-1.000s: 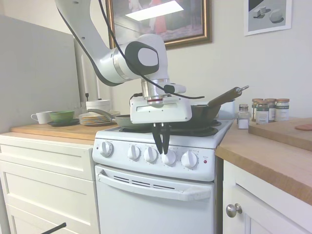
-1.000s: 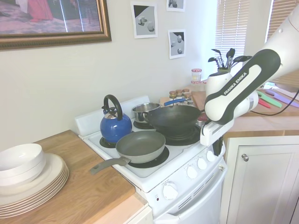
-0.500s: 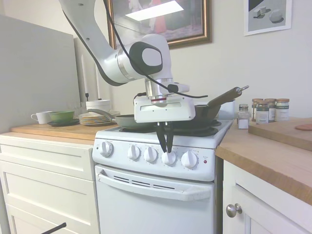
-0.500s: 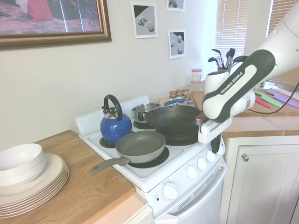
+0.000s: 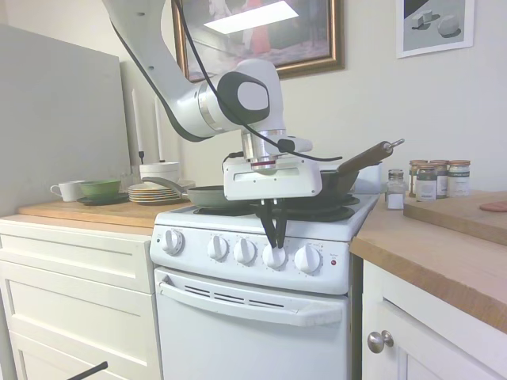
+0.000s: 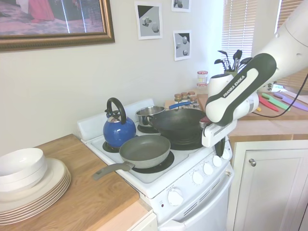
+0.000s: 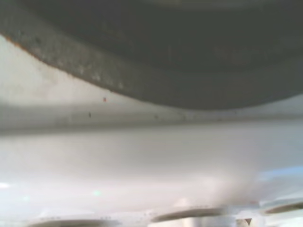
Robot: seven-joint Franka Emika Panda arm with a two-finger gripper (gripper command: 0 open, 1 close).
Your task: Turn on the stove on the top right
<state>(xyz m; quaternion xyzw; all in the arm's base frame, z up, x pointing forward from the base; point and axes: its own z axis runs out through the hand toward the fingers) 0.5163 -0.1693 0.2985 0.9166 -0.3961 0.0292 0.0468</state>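
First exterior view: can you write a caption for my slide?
Robot fingers reach down onto a white knob on the stove front.

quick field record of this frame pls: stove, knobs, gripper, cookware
stove: white, five front knobs, red light at panel's right end
gripper: pointing down at fourth knob from the left, jaws nearly together over it
grip: contact looks likely, not certain
cookware: blue kettle, grey pan, black wok, small pot
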